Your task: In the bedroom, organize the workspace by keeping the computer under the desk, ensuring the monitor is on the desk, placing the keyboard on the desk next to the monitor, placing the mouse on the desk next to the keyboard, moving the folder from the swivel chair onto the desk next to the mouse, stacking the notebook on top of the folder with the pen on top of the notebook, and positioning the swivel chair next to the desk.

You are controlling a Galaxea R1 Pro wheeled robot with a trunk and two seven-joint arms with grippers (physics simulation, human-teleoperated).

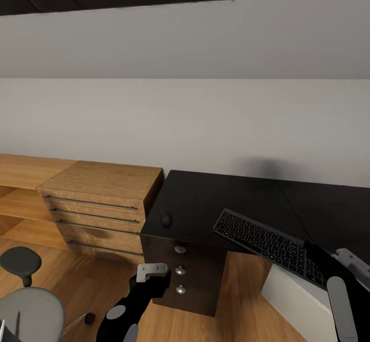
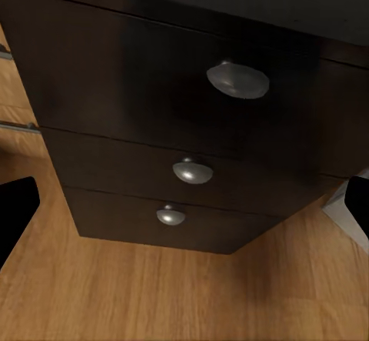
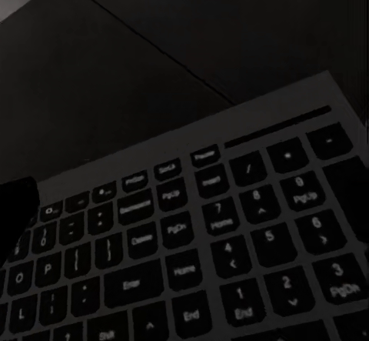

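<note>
The slim black keyboard [image 1: 271, 247] with pale-lettered keys is lying tilted over the front edge of the black desk [image 1: 216, 200], its near end at the right gripper [image 1: 321, 259], whose jaws are wide open, not clamping it. The small dark oval mouse [image 1: 166, 220] is sitting near the desk's left edge. The left gripper [image 1: 152, 275] is hovering with jaws apart before the dark drawers [image 2: 192, 125] with silver knobs.

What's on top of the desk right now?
On the desk: the mouse near its left edge. The keyboard, at the open right gripper, reaches over the top, tilted; whether it touches is unclear.
</note>
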